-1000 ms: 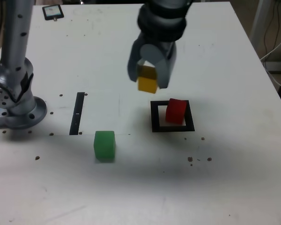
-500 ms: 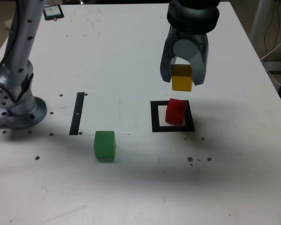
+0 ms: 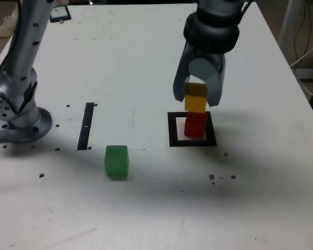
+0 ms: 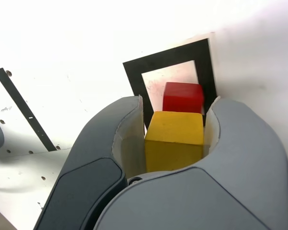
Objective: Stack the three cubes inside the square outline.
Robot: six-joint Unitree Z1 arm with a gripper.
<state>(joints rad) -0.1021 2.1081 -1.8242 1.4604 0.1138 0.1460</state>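
So far, the square outline (image 3: 173, 130), right of centre in the exterior view, is being filled by just the red cube (image 3: 195, 126). The yellow cube (image 3: 195, 99) is being held above by the gripper (image 3: 196, 98). The green cube (image 3: 116, 162), lower left of centre, is still needing stacking.

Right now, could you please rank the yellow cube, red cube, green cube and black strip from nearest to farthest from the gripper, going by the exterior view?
1. Yellow cube: between the fingers.
2. Red cube: just below, inside the square outline.
3. Green cube: lower left.
4. Black strip: farther left.
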